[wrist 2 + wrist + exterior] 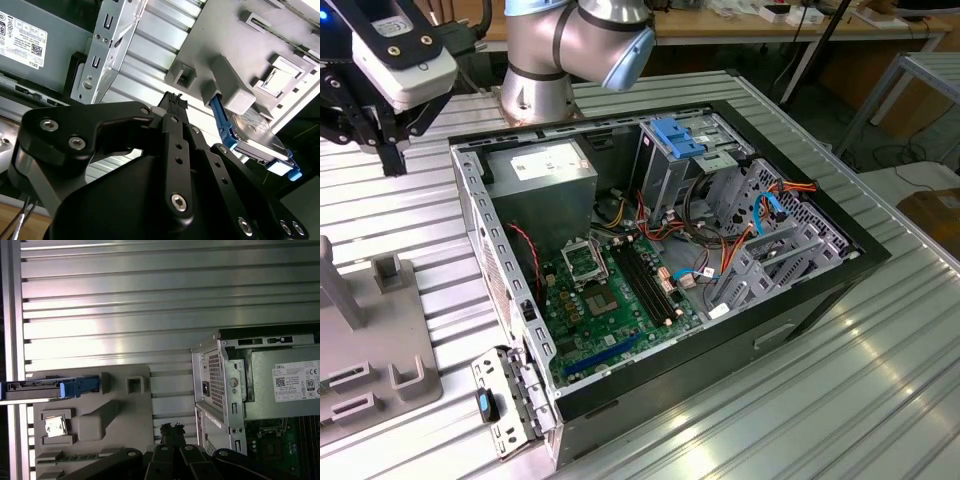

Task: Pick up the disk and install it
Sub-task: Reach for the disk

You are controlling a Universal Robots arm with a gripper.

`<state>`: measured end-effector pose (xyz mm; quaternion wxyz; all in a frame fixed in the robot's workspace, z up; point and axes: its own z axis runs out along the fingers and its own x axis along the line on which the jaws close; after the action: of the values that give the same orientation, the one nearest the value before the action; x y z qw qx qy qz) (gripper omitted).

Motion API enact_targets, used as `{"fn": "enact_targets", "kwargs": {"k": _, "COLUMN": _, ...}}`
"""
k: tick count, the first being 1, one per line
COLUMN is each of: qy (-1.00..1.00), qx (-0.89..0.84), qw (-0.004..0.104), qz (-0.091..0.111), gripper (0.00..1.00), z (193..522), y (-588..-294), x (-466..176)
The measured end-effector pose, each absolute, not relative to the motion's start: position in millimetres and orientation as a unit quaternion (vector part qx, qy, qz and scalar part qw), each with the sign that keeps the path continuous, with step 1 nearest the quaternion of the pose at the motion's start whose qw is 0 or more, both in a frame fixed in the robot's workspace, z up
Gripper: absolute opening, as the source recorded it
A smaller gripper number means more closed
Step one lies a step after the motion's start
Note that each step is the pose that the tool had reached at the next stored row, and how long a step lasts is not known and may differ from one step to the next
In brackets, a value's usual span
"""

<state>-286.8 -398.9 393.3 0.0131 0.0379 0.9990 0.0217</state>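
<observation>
While the arm hangs at the upper left of the exterior view, its gripper (392, 158) points down over the ribbed metal tabletop (840, 400). We see its black fingers (174, 125) drawn together with nothing between them.

In both wrist views the fingertips sit above the bare strip of tabletop between the grey holder (125, 405) and the open computer case (215, 375). They touch neither.

The disk (35, 389) stands on its edge in a slot of that holder, and its blue rail (80, 386) rests against a grey bracket. In the second wrist view we see the disk (257, 132) with its metal face tilted toward the camera, well apart from the gripper.

In the exterior view the holder (380, 340) lies at the lower left of the frame. The computer case (800, 320) takes up the middle, lying on its side with the green motherboard (610, 300) exposed. Toward the upper part of the case are the grey power supply (540, 180) and the blue latch (675, 135) on top of a metal cage.
</observation>
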Motion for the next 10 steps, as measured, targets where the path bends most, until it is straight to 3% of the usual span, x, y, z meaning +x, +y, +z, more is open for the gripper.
{"fn": "enact_targets", "kwargs": {"k": 10, "qy": 0.999, "qx": 0.038, "qw": 0.013, "qz": 0.022, "gripper": 0.11, "z": 393.3, "y": -398.9, "x": -323.0}}
